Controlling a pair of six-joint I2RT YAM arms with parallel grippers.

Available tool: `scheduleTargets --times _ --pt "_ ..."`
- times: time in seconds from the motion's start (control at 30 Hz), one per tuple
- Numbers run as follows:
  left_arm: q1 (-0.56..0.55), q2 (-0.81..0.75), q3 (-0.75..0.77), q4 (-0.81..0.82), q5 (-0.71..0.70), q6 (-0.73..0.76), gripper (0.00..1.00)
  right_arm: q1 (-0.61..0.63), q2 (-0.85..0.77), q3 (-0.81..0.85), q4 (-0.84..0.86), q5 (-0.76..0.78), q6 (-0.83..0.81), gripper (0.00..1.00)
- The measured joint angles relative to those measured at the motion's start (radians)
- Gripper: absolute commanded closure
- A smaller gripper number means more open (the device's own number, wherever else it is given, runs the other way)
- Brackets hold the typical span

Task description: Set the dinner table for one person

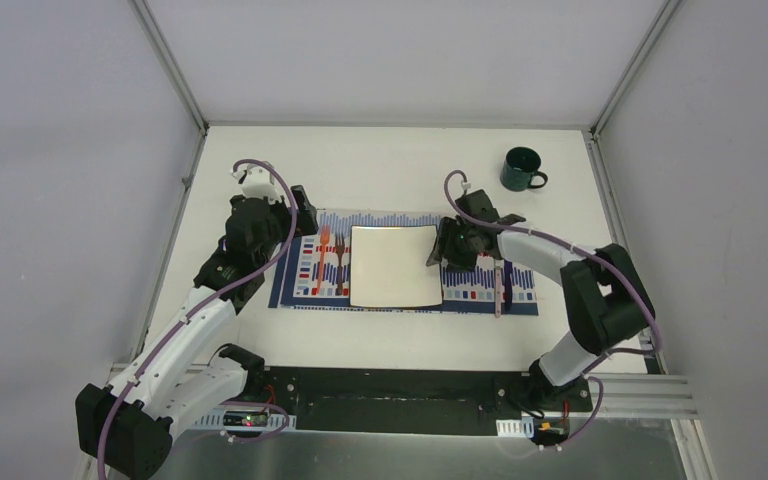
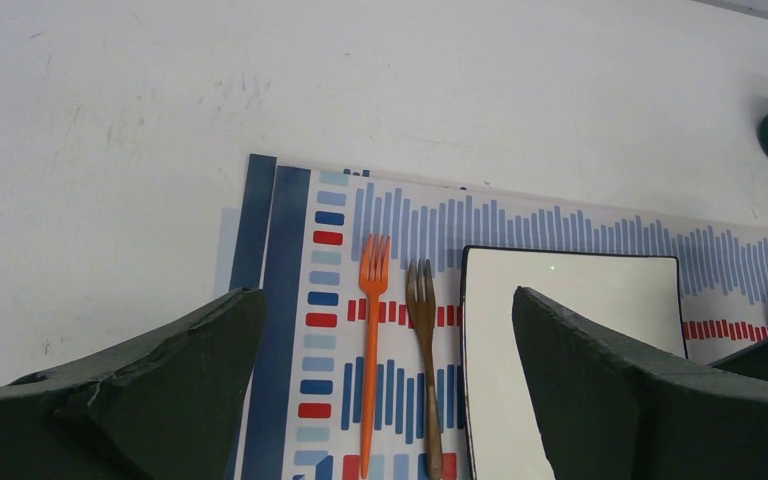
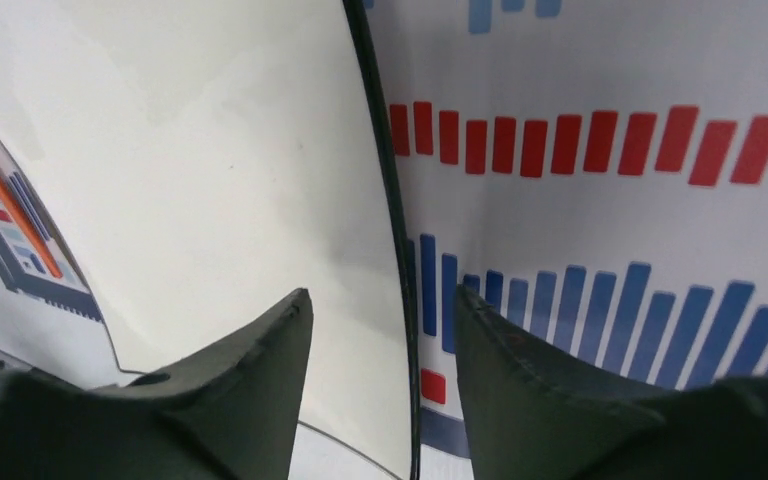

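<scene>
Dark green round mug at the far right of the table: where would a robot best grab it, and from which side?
Probably the rim wall, from above: the dark green round mug stands upright with its mouth open, so one finger could go inside and one outside. Choose the left side, away from its small handle, which sticks out to the right.

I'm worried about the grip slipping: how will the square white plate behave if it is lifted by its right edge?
Probably stiff: the plate lies flat with straight edges. Likely slippery: its smooth face catches glare in the top view. Its dark edge looks thin and offers little to pinch, so it may tilt downward.
</scene>
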State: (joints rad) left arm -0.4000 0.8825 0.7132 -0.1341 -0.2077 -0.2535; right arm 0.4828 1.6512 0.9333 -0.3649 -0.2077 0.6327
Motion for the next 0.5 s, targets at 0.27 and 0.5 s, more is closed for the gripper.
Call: scheduleTargets --times 0.27,0.5 --pt "0.000 0.002 -0.005 0.002 0.000 0.000 0.01 -0.009 -0.150 0.115 -0.141 0.149 -0.080 0.44" --pt "0.000 0.002 -0.008 0.006 0.001 0.000 0.01 -0.144 -0.126 0.269 -0.169 0.312 -0.156 0.49"
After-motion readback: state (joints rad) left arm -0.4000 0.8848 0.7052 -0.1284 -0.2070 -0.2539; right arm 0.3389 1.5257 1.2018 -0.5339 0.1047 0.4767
